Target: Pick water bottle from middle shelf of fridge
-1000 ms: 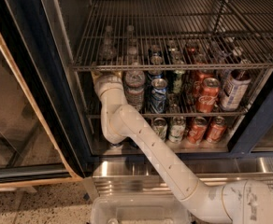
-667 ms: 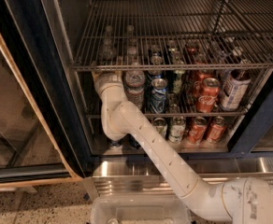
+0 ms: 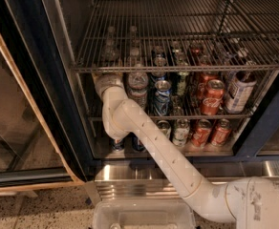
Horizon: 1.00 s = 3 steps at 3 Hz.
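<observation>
The fridge (image 3: 39, 75) stands open, with wire racks inside. The water bottle (image 3: 138, 87) stands upright at the left of the middle shelf (image 3: 240, 113), clear and ribbed, with its top just under the upper rack. My white arm reaches up from the lower right into that shelf. The gripper (image 3: 107, 81) is at the far left of the shelf, right beside the bottle's left side and partly hidden behind the upper rack's front rail. I cannot tell whether it touches the bottle.
Soda cans (image 3: 211, 97) fill the middle shelf to the right of the bottle, and a blue can (image 3: 161, 98) stands right against it. More cans (image 3: 200, 132) stand on the floor level. The upper rack (image 3: 177, 37) hangs close above. A steel base panel (image 3: 130, 175) runs below.
</observation>
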Motion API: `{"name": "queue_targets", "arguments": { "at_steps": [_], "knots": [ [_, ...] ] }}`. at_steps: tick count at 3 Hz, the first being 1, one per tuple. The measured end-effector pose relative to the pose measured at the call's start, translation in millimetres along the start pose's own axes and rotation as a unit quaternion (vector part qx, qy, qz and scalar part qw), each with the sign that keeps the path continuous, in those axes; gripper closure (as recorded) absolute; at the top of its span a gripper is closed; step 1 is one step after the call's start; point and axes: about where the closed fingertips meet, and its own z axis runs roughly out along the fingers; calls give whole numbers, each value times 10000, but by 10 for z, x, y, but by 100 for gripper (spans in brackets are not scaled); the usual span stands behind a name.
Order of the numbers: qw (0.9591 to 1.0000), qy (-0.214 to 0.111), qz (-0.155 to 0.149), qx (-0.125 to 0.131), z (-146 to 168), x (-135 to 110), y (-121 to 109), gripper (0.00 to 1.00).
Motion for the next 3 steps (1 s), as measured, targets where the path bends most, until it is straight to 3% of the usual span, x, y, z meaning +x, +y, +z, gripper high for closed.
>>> {"name": "queue_targets", "arguments": {
  "at_steps": [2, 3],
  "knots": [
    [9999, 61, 109, -32, 70, 71, 57, 19],
    [9998, -34, 180, 90, 79, 58, 48, 19]
  ]
}}
